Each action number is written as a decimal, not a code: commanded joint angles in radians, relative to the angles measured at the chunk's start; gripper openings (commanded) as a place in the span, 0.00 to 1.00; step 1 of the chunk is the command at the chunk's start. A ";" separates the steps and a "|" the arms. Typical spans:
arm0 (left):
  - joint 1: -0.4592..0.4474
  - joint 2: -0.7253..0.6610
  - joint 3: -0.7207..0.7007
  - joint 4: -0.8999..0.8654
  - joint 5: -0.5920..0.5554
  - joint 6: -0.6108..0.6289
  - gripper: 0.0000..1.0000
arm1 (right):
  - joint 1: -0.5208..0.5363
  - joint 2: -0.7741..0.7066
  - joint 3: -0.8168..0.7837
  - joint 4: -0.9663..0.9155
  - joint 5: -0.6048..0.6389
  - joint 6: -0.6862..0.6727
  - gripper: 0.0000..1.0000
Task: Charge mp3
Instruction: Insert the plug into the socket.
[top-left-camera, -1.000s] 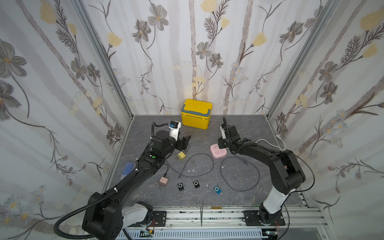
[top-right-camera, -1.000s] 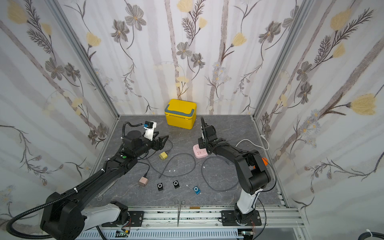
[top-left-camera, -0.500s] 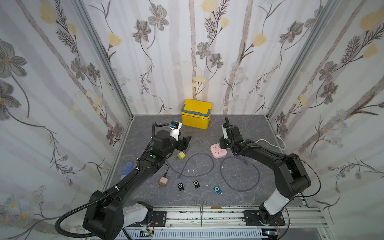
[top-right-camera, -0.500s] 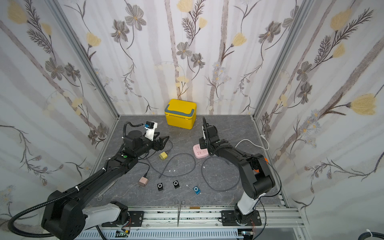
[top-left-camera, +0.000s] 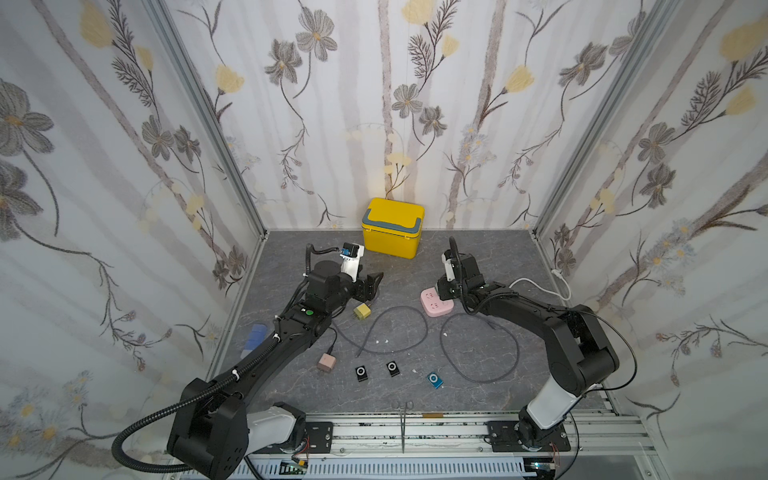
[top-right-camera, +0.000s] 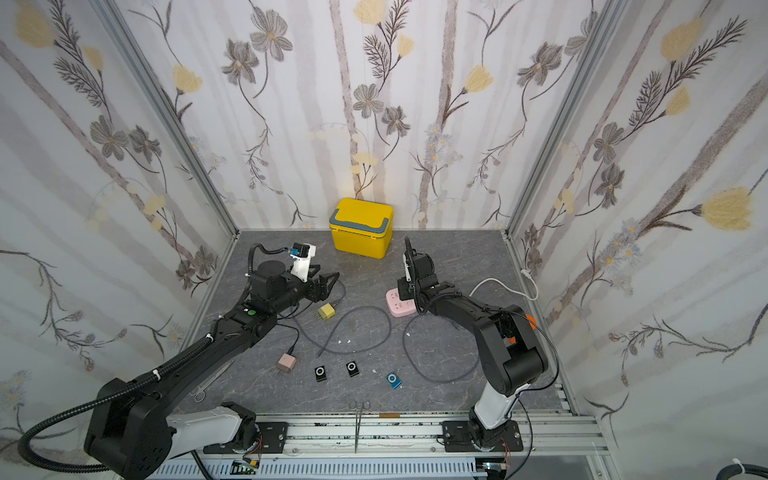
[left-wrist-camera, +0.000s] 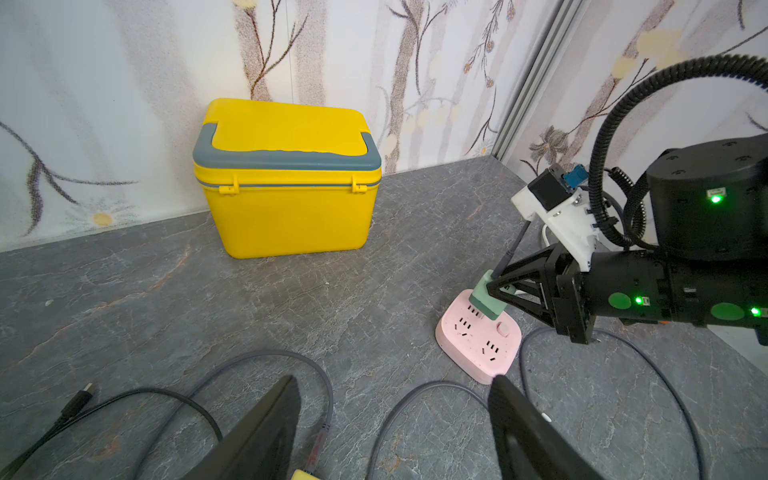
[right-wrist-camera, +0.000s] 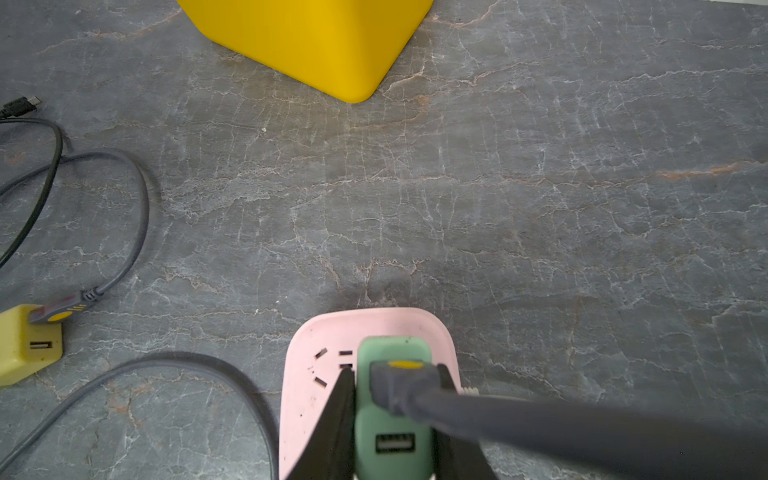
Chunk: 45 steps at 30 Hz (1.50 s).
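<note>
The right gripper (right-wrist-camera: 392, 395) pinched the green charger (left-wrist-camera: 484, 301), which stood tilted on the pink power strip (top-left-camera: 436, 305). Left of that strip, the left gripper (left-wrist-camera: 394, 379) hung spread wide over the desk (top-left-camera: 478, 257). Two black mp3 players (top-left-camera: 362, 372) and a blue mp3 player (top-left-camera: 435, 380) lay well apart from the strip, toward the arm bases.

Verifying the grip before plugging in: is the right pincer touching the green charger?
Touching. The right wrist view shows the right pincer closed on the green charger, jaws pressed against both its sides.
</note>
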<state>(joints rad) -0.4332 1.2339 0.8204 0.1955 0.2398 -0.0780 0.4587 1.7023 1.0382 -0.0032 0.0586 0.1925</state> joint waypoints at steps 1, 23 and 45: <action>0.001 0.006 0.002 0.035 0.012 0.002 0.74 | 0.001 -0.011 -0.014 0.067 0.016 -0.010 0.00; 0.001 0.021 0.006 0.044 0.019 0.000 0.74 | 0.000 0.019 -0.027 0.087 0.041 -0.030 0.00; 0.001 0.020 0.019 0.036 0.021 0.004 0.74 | 0.014 0.050 0.007 -0.020 0.022 -0.079 0.00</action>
<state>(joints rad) -0.4332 1.2537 0.8257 0.2058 0.2554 -0.0776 0.4706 1.7374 1.0378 0.0383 0.0765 0.1341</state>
